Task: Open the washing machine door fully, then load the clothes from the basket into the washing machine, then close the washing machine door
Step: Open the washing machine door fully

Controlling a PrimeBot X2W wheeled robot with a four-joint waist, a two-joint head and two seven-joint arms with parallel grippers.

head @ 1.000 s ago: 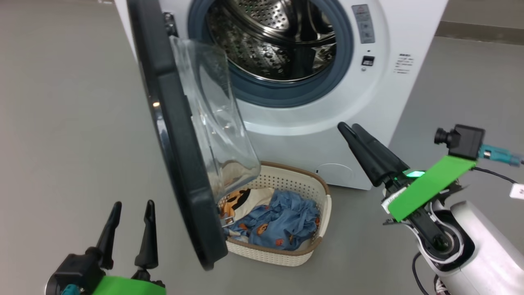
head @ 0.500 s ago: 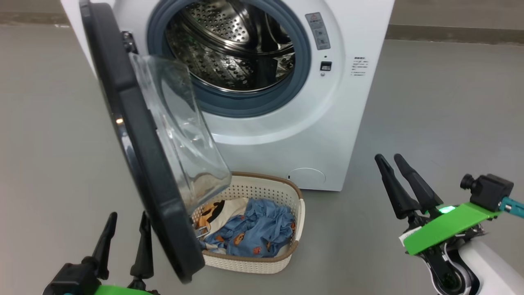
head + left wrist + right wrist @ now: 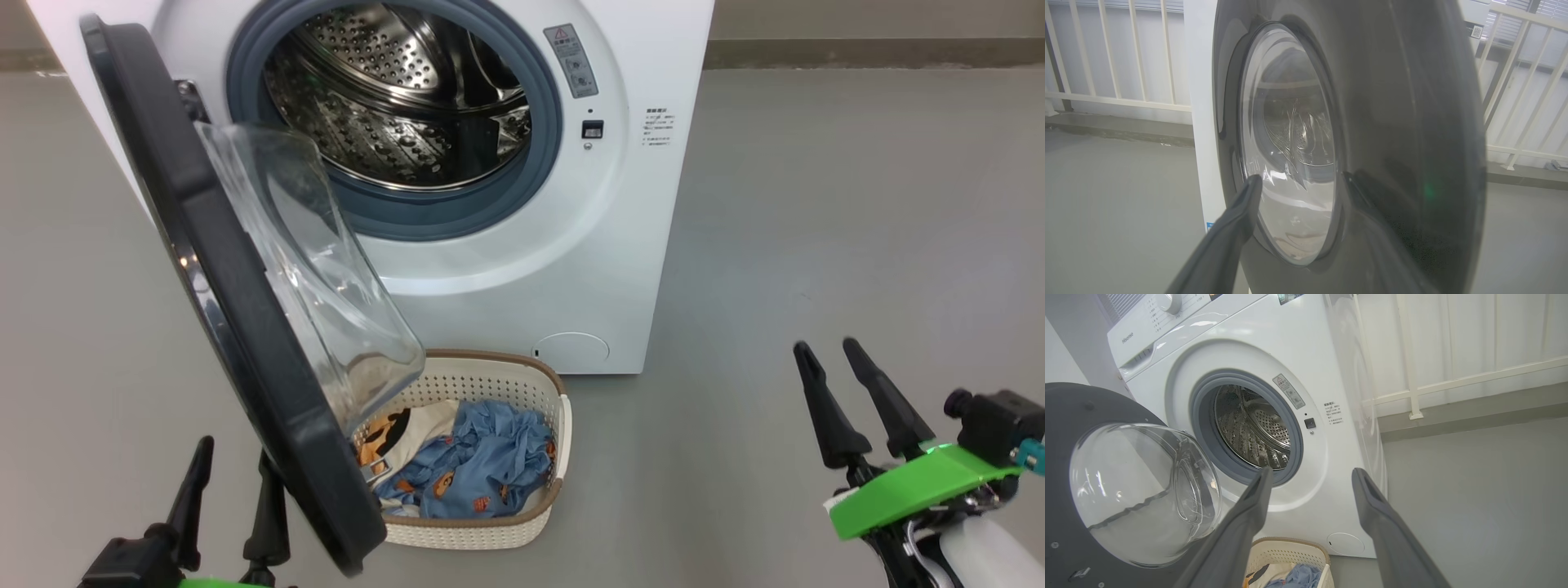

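Both the left gripper (image 3: 235, 457) and right gripper (image 3: 826, 349) are spread, empty. The washing machine door (image 3: 220, 286) hangs half-swung just right of the left gripper, overhanging the basket (image 3: 490, 360) of clothes (image 3: 482, 474), so it probably wants pushing wider.

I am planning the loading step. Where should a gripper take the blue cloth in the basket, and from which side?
Probably the raised bunch of folds in the middle of the blue cloth, from above and from the robot's right. The open door overhangs the basket's left part; its right part is uncovered, and the open right gripper stands on that side.
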